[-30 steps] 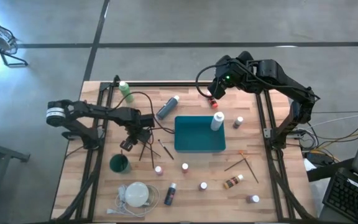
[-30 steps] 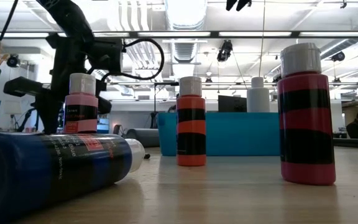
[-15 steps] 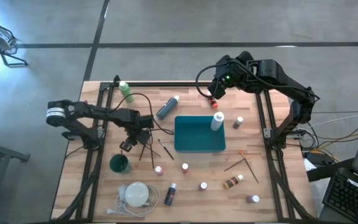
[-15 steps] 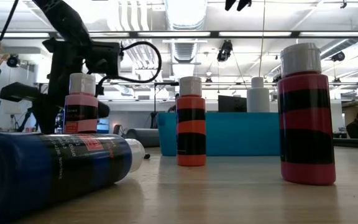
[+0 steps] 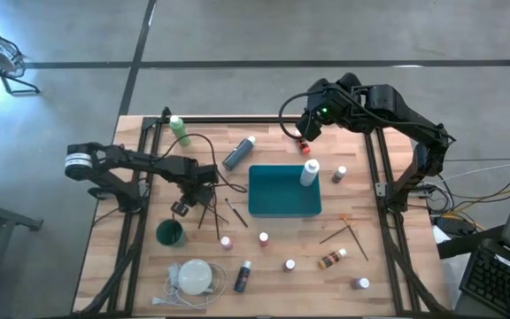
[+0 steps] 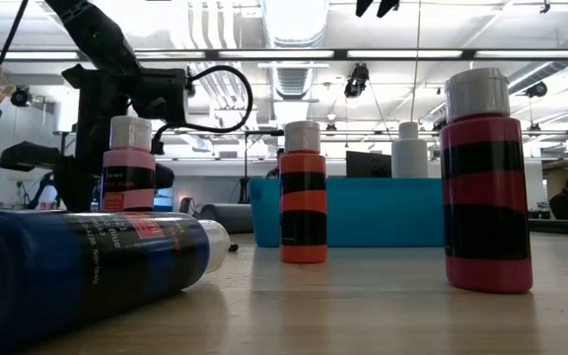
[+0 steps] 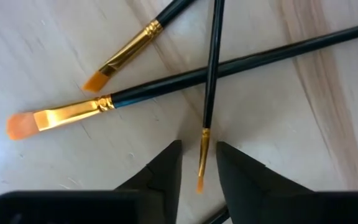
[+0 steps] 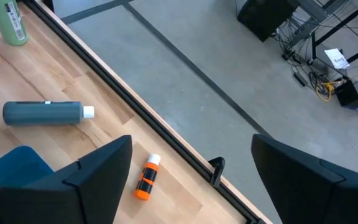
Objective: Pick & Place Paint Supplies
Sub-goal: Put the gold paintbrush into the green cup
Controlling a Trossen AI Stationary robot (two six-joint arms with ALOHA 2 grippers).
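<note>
Picking step: my left gripper (image 7: 197,163) narrowly spread astride thin dark-handled brush (image 7: 209,93) near desk's left edge, next squeeze and lift; right gripper (image 8: 191,168) wide open over far edge

overhead view looks straight down — low view sits at tabletop level; both share the teal tray (image 5: 283,191).

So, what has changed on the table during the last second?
The left gripper sank a little over the crossed brushes, its jaws narrowing around a thin brush tip. The right gripper hangs open above the orange bottle. Bottles and tray did not move.
</note>
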